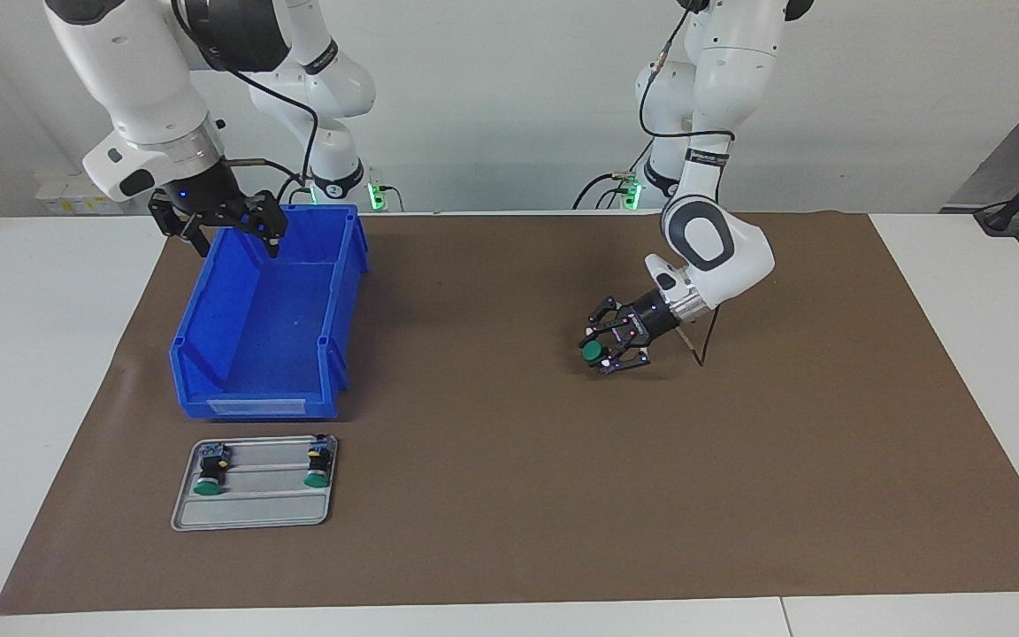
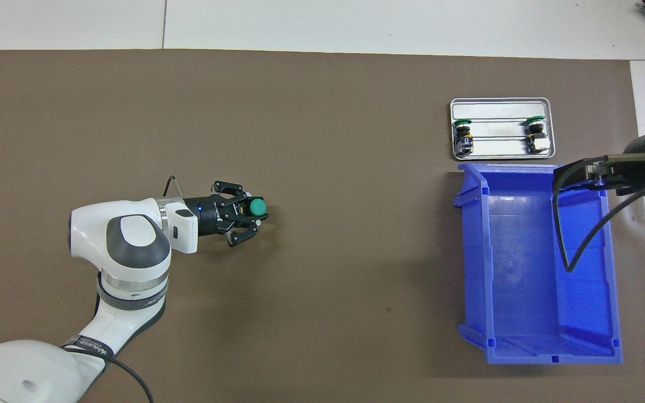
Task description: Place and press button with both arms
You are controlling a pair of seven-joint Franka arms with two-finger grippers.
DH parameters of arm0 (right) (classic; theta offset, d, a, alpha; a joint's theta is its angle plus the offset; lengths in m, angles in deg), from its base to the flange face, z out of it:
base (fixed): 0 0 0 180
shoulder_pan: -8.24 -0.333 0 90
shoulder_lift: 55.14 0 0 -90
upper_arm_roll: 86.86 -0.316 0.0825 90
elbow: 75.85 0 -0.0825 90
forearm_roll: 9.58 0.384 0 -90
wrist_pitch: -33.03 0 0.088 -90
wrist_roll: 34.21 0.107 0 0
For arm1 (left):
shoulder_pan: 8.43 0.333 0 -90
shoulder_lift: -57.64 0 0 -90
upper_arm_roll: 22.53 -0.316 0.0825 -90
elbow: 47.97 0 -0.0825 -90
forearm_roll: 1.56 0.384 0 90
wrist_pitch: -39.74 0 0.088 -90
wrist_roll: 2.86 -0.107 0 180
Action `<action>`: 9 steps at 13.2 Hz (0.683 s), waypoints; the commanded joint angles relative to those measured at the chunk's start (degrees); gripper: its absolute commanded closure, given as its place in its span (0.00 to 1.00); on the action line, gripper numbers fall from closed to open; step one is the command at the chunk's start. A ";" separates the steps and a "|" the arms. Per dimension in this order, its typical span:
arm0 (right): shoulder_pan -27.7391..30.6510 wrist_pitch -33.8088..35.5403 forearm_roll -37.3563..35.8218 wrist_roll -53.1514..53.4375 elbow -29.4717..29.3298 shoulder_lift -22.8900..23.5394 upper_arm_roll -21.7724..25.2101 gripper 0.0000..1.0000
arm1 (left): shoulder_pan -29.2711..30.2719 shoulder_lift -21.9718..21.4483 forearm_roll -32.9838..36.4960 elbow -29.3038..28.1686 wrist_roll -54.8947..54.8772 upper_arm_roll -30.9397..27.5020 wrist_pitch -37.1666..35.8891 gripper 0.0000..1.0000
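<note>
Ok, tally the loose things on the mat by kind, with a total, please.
Buttons: 3, one in the left gripper, held as button, two on the tray
Trays: 1
Bins: 1, blue, the right gripper open over it
Total: 5

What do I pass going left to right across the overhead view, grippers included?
left gripper shut on the button over the brown mat → metal tray with two more buttons, and the blue bin nearer the robots → right gripper, open over the bin.
</note>
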 commanded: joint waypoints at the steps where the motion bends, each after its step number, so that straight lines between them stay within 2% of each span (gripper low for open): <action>1: 0.21 0.27 0.86 -1.17 0.14 -0.23 -0.07 0.00 | 1.67 -2.91 -1.71 -4.28 -3.75 0.18 -3.11 0.85; 9: 0.21 0.27 0.86 -1.17 0.14 -0.23 -0.07 0.00 | 7.74 -1.94 -1.79 -5.95 -9.02 0.09 -9.26 0.83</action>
